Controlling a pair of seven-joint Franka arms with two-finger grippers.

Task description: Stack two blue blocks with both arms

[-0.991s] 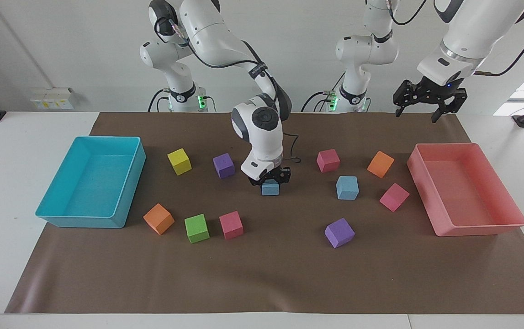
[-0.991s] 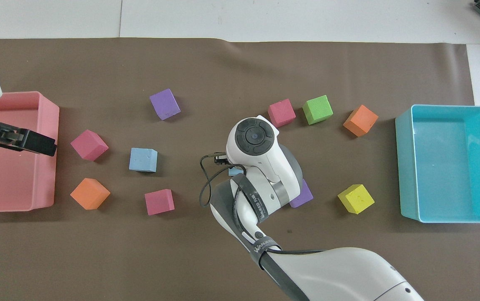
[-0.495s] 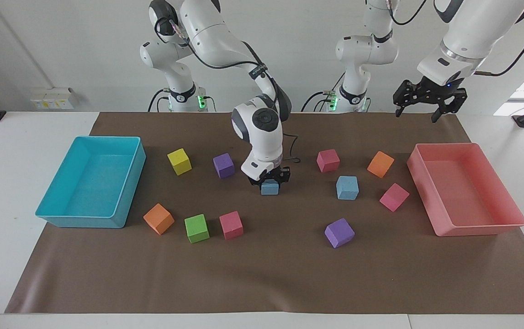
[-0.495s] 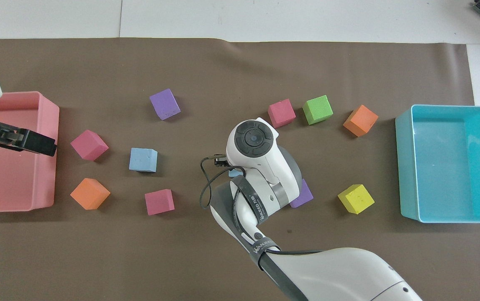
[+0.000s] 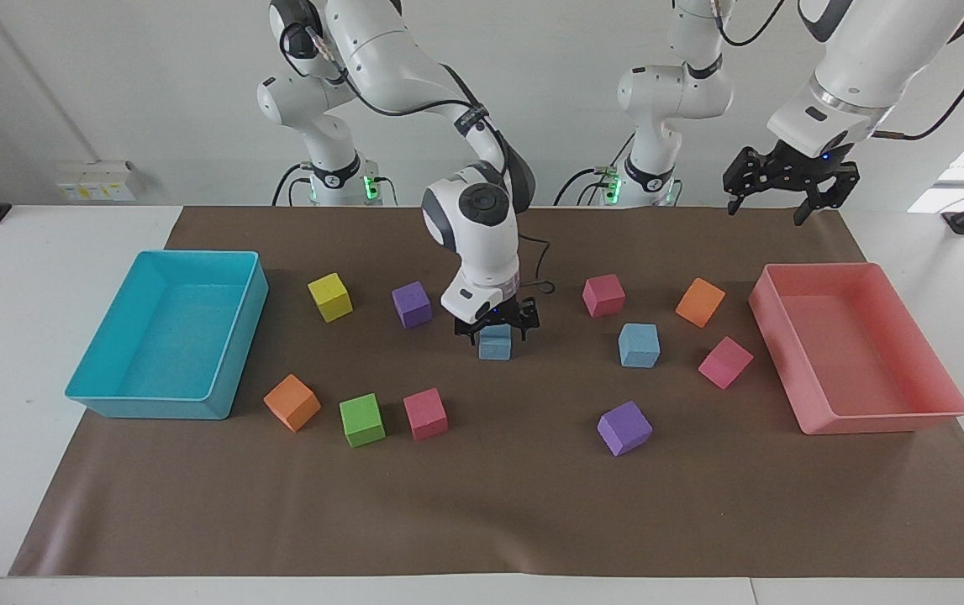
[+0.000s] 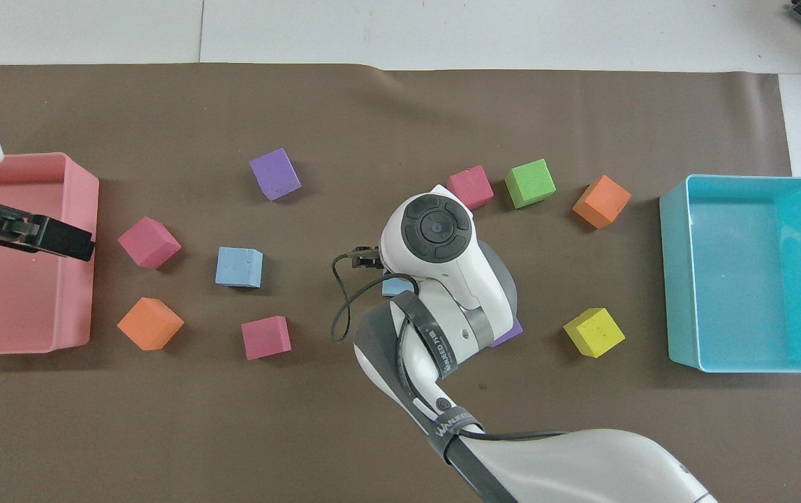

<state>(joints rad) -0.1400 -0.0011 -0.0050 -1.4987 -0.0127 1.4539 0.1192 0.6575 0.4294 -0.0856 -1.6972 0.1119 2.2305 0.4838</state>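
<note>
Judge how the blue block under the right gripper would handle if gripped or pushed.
The blue block looks matte and foam-like, so it is probably light and may give a little under the fingers. Its dull surface suggests it grips well rather than slipping. It lies flat on the brown mat with square faces, so a push would likely slide it, not roll it. The right gripper stands open over it.
</note>
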